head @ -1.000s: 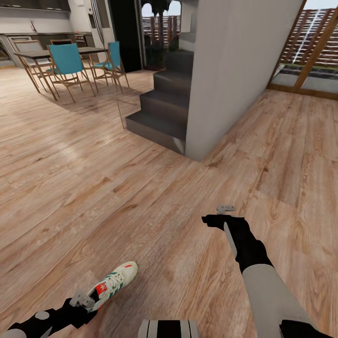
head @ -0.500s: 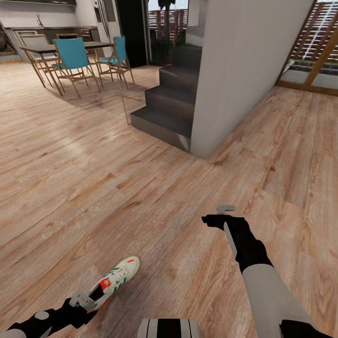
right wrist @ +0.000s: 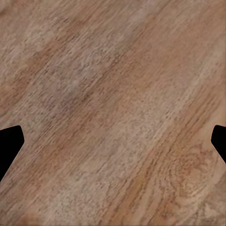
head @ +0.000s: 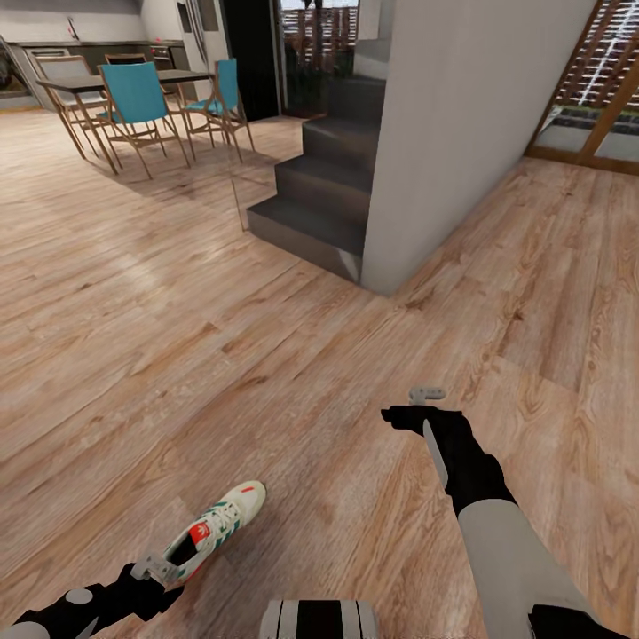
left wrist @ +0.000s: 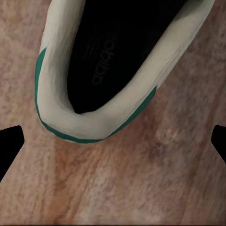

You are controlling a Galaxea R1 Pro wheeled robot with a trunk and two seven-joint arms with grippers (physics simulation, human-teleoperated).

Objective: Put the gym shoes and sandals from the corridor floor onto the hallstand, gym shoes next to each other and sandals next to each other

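Warm brown wood-plank flooring (head: 266, 373) is seen below both arms. One white lace-up sneaker with green stripes (head: 216, 527) lies on the floor beneath the open left claw (head: 156, 568), low on a bent arm. The right claw (head: 427, 394) is carried forward, fingertips apart over bare planks.

Open corridor floor (head: 293, 373) from 9 to 3 o'clock. Obstacles: staircase (head: 324, 191) and wall (head: 461, 133) at 12; dining chairs (head: 133, 106) at 10–11. Gym shoe (head: 213, 528) at 7.
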